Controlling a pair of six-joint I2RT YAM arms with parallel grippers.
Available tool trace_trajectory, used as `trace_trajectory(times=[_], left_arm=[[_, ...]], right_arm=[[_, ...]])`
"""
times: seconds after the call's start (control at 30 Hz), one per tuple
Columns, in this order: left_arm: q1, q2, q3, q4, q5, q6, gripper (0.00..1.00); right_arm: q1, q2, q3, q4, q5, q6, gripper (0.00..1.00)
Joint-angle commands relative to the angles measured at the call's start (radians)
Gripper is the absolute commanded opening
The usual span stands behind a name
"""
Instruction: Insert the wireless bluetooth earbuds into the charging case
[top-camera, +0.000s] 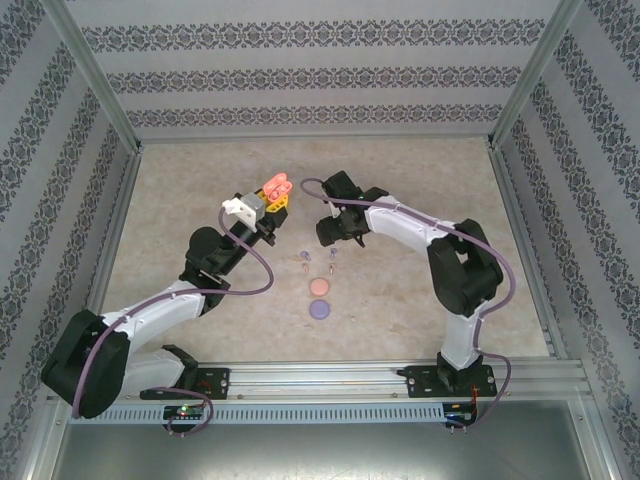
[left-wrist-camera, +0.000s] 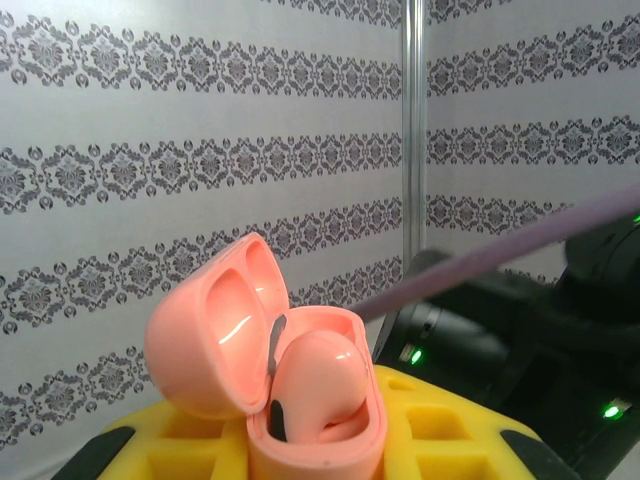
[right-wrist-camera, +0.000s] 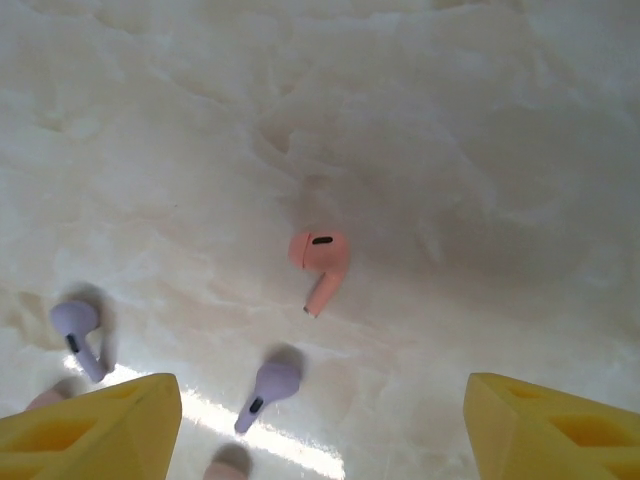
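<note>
While pinched at its base between the yellow fingers (left-wrist-camera: 445, 435) of the left gripper (top-camera: 270, 203), pressed in on both sides, stands raised over the table (top-camera: 430, 170), left of centre and toward the far side: coral-pink charging case (top-camera: 278, 186). Lid (left-wrist-camera: 215, 340) swung back, hollow inside showing. Seated in the base, one coral earbud (left-wrist-camera: 318, 375), rounded head up, stem sunk out of sight.

Right gripper (right-wrist-camera: 322, 430): spread wide, pinching nothing, hovering over the table just right of the charging case, apart from it. On the marbled surface beyond its yellow tips, loose coral earbud (right-wrist-camera: 320, 265), lying on its side, touching nothing. Closer to one tip, first purple earbud (right-wrist-camera: 78, 335) and second purple earbud (right-wrist-camera: 268, 390), apart from each other. At the lower edge of the right wrist view, pale salmon earbud (right-wrist-camera: 228, 462), partly cut off.

Near of the buds in the top view, at the table's centre: salmon round case (top-camera: 319, 287), then purple round case (top-camera: 319, 309) just beside it on the near side, both lying flat.
</note>
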Motion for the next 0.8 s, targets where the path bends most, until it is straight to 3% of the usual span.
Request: trace_trajectory(times=[0.0, 0.43, 0.77], left_arm=[[0.013, -0.037, 0.005, 0.008, -0.013, 0.017, 0.0], [0.018, -0.039, 0.027, -0.027, -0.008, 0.039, 0.0], [0.034, -0.001, 0.042, 0.002, 0.004, 0.03, 0.0]], right_arm=[[-0.01, 0.05, 0.052, -0.03, -0.019, -0.041, 0.74], [-0.046, 0.192, 0.165, -0.035, -0.068, -0.054, 0.65], [-0.035, 0.228, 0.173, -0.039, -0.072, -0.036, 0.65]])
